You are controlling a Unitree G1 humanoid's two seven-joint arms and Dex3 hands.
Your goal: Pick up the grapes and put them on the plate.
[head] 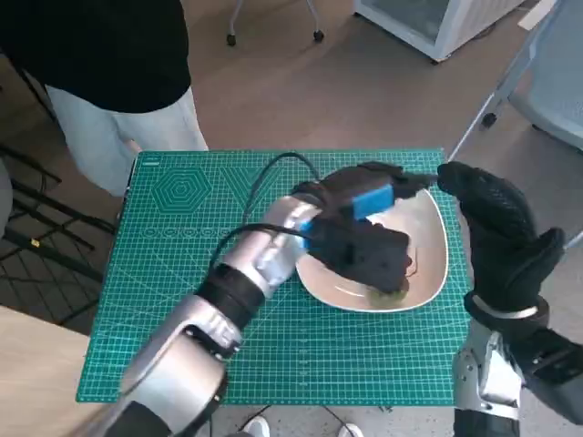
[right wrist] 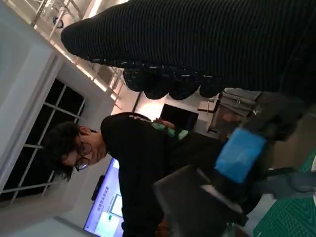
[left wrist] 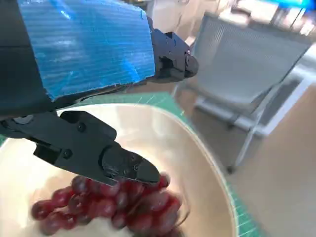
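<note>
**Left hand over the plate, grapes beneath its fingers**

Head view. Nearest the camera, the pale left forearm (head: 214, 309) rises from the lower left of the frame toward the centre. Its left hand (head: 364, 238), black with blue tape on its back, lies over the white plate (head: 435, 238), which stands on the green cutting mat (head: 182, 264) right of centre. Just below the hand, at the plate's lower part, a small part of the grapes (head: 392, 289) shows; the fingers do not hold them. The right hand (head: 503, 235), in its black knitted glove, stands upright at the plate's right rim — fingers raised and apart, holding nothing. A person (head: 109, 73) in a dark top and pale trousers stands at the upper left, beyond the mat.

Left wrist view. The blue-taped back fills the upper left. The black fingers (left wrist: 94, 150) reach toward the lower centre, where their tips hover above the cluster of red grapes lying inside the plate; they do not pinch the cluster. A grey chair (left wrist: 256, 64) stands in the upper right.

Right wrist view. The glove forms a dark band along the top. The left hand's blue tape shows at the right, and the person — dark top, seen sideways — occupies the centre left.
</note>
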